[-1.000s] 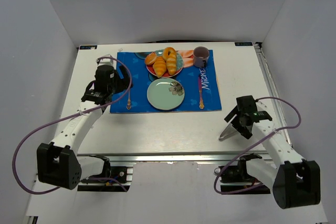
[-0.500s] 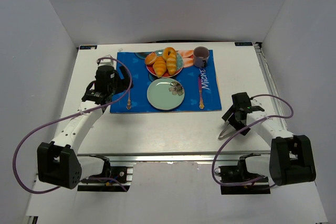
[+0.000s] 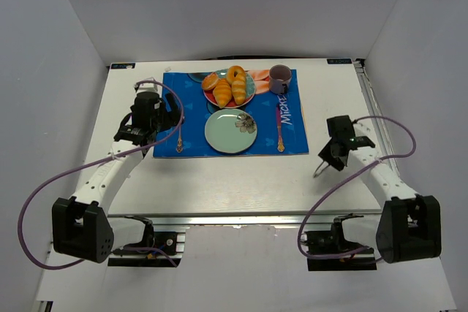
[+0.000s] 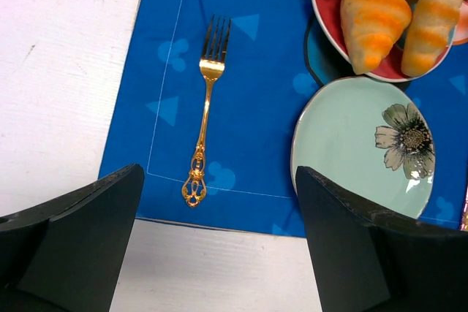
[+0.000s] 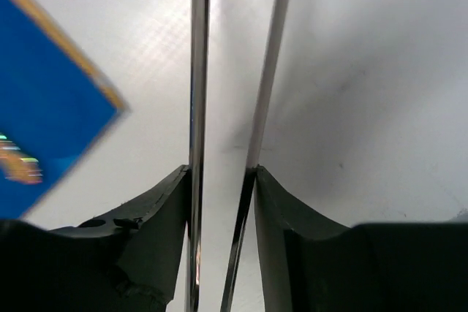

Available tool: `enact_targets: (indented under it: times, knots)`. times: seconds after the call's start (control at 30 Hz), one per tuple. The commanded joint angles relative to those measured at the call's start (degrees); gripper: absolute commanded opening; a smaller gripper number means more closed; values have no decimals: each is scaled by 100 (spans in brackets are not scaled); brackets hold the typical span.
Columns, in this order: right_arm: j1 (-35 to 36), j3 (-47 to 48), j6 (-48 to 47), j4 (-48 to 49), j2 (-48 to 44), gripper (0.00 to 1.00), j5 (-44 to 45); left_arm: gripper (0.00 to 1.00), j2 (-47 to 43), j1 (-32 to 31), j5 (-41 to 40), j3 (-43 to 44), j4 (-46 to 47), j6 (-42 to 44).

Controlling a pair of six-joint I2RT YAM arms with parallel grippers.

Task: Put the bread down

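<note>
**bread not yet placed, tongs in hand**

the bread [image 3: 223,93] lay heaped on the red plate [image 3: 249,98] at the far side of the mat [image 3: 175,100]. the green plate [image 3: 218,134] just in front of it was bare. the right gripper [image 5: 223,174] was clamped on the tongs [image 5: 196,71], whose two arms were drawn near but apart, off to the right of the mat. the left gripper [image 4: 219,177] hung wide apart over the fork [image 4: 208,100]. judged: pick-up and transfer were all left to do. the mat print read "micke"; the rest was unclear.

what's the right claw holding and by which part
The right claw pinches the metal tongs across both arms; the left claw holds nothing.
</note>
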Motion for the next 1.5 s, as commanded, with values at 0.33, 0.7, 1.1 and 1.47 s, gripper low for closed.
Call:
enact_targets:
  times: [0.33,0.7,1.1,1.47]
  knots:
    - [542,2750,-2246,763,416,40,-1046,96,483,1191,388,1070,281,-413]
    - [1483,4280,-3125,1477,2237,40,-2077,96,827,1807,397,1651,131,-299]
    - [1738,4878,-3082,1741,3213,42,-2675,96,774,1877,327,1370,96,-282]
    - [1747,4509,-2757,2136,2801,48,-2842,96,774,1877,423,1185,202,-361]
